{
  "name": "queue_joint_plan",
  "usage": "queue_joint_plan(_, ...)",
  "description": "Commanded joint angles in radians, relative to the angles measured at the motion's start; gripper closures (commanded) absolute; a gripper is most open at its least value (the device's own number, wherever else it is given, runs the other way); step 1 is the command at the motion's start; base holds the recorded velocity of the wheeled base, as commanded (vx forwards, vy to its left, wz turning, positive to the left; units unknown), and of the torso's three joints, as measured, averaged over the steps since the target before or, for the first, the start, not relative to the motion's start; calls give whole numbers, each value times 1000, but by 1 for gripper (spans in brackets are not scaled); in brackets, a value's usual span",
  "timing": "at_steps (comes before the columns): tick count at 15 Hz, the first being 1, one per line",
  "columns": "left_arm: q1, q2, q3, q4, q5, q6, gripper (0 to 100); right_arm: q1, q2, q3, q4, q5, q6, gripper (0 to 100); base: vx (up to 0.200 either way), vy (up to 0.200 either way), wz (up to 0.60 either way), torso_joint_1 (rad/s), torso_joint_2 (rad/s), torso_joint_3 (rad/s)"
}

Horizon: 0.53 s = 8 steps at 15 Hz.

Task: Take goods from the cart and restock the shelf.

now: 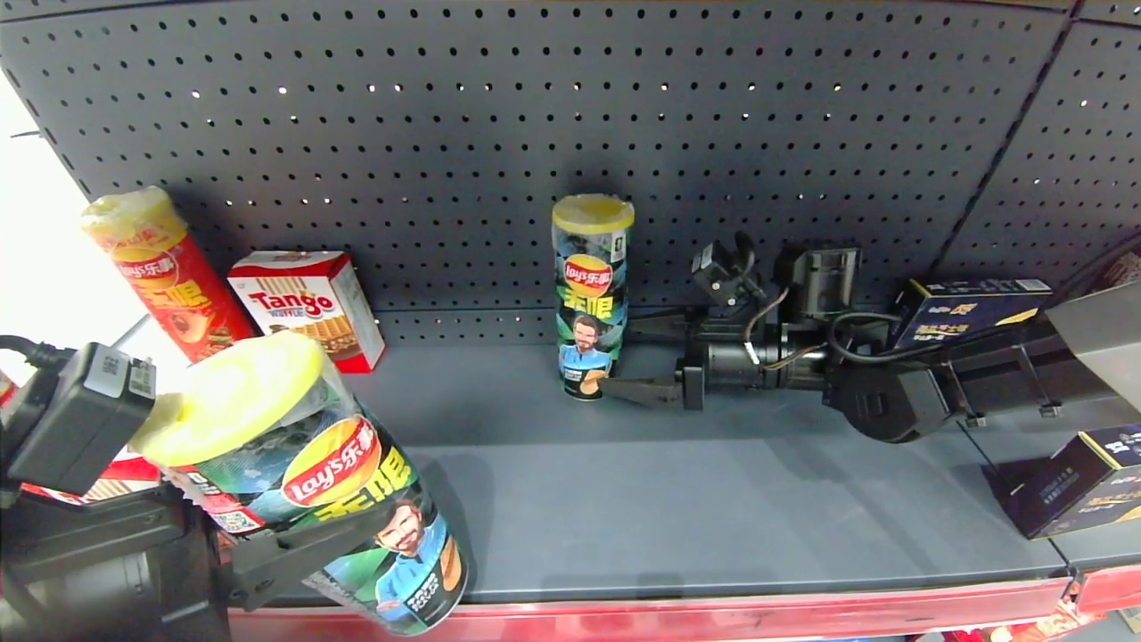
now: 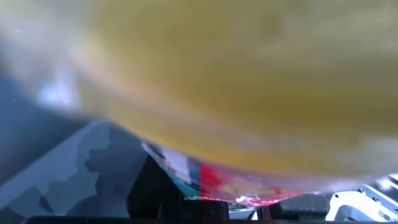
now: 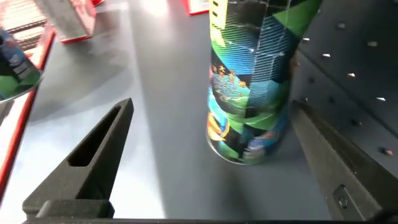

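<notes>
White glare left of the evenly lit shelf [image 1: 669,499].

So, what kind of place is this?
Most likely a shop aisle: a grey shelf with a perforated back panel, a red front strip, and packaged snacks, such as a chip can and a wafer box.

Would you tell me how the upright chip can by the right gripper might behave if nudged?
Tall and narrow-based, the upright chip can would probably tip easily. Being round, it would likely roll once down. Its glossy wrap may prove slippery.
</notes>
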Motion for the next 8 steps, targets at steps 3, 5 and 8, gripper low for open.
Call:
queue_joint_plan(3,0,0,1,-1,0,0,100,-4,66,-83,4,-2,0,0,0,0,0,0,0,0)
queue_joint_plan(5,0,0,1,-1,0,0,100,2,105,-130,6,-4,0,0,0,0,0,0,0,0)
queue_joint_plan(8,0,0,1,-1,0,0,100,13,149,-193,7,-5,1,0,0,0,0,0,0,0)
